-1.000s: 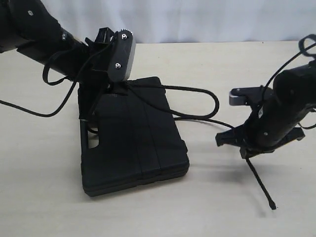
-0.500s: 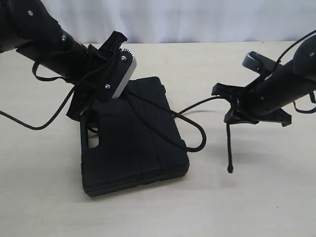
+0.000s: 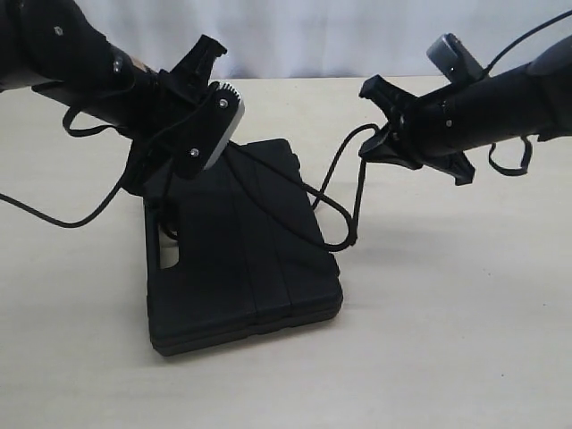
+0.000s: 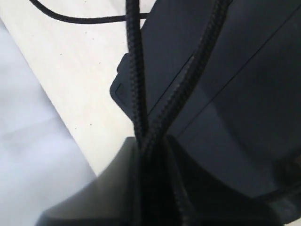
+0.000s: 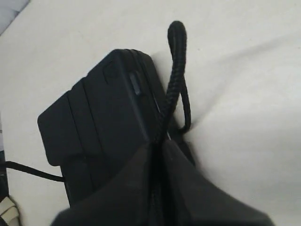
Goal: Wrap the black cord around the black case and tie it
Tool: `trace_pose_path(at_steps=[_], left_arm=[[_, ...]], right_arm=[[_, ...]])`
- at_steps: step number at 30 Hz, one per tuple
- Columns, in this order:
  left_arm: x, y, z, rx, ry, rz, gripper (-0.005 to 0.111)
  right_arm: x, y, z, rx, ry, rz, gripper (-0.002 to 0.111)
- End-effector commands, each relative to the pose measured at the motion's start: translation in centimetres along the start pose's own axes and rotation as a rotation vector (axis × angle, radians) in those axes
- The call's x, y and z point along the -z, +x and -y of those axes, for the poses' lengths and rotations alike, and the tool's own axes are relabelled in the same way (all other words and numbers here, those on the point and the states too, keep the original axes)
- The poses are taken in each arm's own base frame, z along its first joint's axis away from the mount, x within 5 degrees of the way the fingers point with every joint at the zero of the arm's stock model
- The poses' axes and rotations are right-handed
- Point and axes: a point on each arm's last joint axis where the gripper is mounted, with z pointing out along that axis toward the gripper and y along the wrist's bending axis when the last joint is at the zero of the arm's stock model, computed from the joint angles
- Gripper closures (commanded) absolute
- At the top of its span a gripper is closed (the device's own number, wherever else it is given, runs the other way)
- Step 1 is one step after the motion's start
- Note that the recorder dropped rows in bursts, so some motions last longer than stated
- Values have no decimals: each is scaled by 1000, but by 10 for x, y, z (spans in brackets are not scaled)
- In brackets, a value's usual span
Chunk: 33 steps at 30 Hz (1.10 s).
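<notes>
Your right gripper (image 3: pixel 375 121) has risen and swung toward the case (image 3: pixel 241 268) lying on the table (image 3: pixel 447 313), jaws clamped on the cord (image 3: pixel 344 210). Your left gripper (image 4: pixel 149 150) pinches two strands at the case's edge. Keep tension while crossing over.

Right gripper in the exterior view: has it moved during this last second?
Yes. The right gripper, shut on the black cord, has moved up the picture and leftward, closer to the black case, which stayed put.

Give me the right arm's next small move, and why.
Probably carry the right gripper, shut on the black cord, across over the black case: slack cord hangs in a loop beside the case, while the left gripper pinches two strands.
</notes>
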Motion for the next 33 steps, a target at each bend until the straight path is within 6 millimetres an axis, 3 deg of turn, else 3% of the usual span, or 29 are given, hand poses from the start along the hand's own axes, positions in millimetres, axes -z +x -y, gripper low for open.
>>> trace_pose_path(at_steps=[1, 9, 14, 22, 33], left_arm=[[-8, -8, -1, -107, -80, -62, 107], [-15, -6, 8, -243, -198, -175, 107], [-14, -5, 5, -246, -247, -200, 107], [-14, -5, 4, -217, -263, -203, 107], [-14, -5, 4, -195, -262, -198, 107]], right_arm=[[-15, -10, -3, -27, -36, -50, 104], [-28, -27, -15, -14, -87, -97, 104], [-28, -24, -17, -25, -108, -135, 104], [-31, -7, -15, 44, -74, -244, 104], [-44, 26, -22, 370, 71, -357, 104]])
